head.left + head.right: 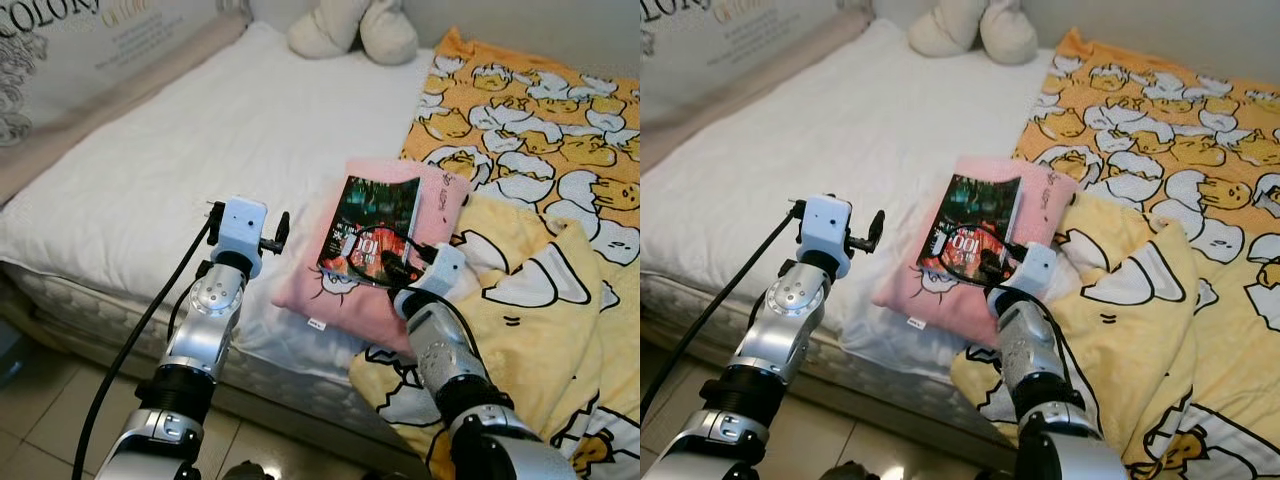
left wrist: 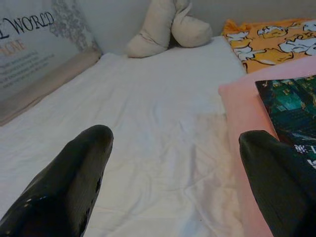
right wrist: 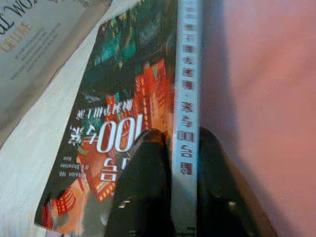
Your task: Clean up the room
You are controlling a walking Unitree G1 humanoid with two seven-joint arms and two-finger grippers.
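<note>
Between the two black fingers of our right tool sits the book, clamped by its spine edge near the lower corner; one finger presses the dark cover w/ the big "100", the other sits on the far side of the white spine strip. Under the book and tool lies a pink pillow, which rests on the bed's white sheet. Whether the book is lifted clear of the pillow or resting on it, we can't tell; in the head views it looks tilted, w/ its right edge raised.

Just right of and beyond our right tool spreads a yellow blanket w/ duck prints, bunched up beside the pillow and hanging over the bed's near edge. Well ahead of both tools, at the far end of the bed, sits a cream plush toy.

Our left tool hovers released over the white sheet, just left of the pink pillow, fingers spread wide apart and gripping nothing. Far to its left a printed cushion w/ lettering leans along the bed's side. Below our arms a strip of tiled floor is visible.
</note>
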